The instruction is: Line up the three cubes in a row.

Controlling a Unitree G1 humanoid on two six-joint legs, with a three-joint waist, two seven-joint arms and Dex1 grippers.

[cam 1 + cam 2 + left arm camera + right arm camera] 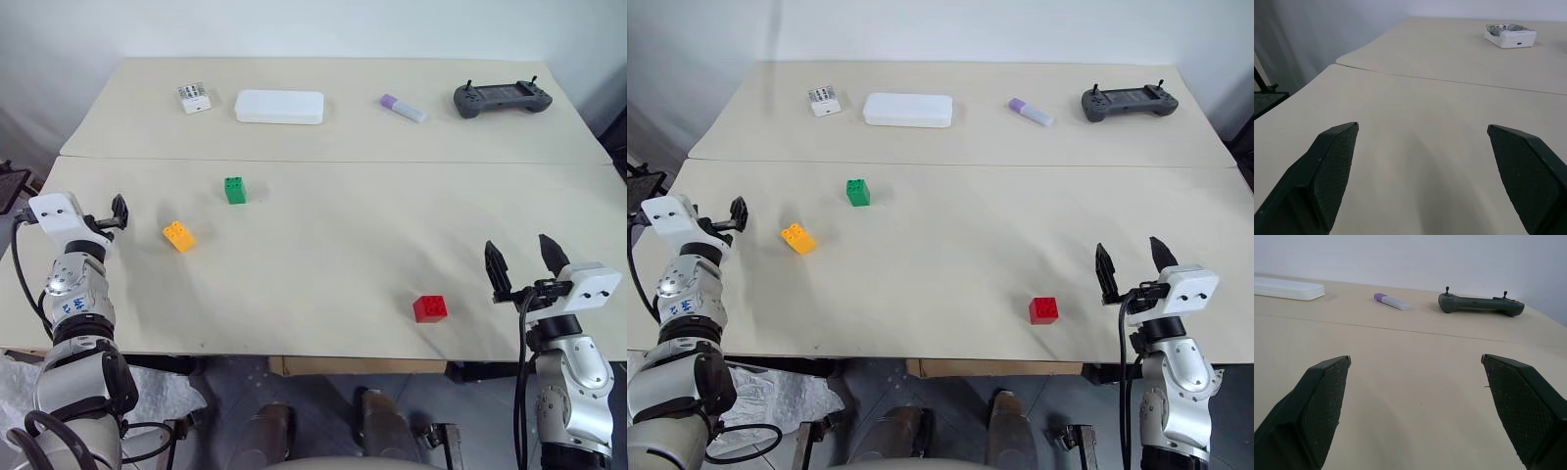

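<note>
White flat case [279,107] lies between dotted box [194,97] and marker [403,108].

We see a red cube [429,307], a green cube [234,190] and an orange-yellow cube [178,236] on a plain beige table [323,255]. Farther back lie a white case [279,106], a white dotted box [194,97], a purple-capped white marker [403,108] and a dark grey controller [501,98].
</note>
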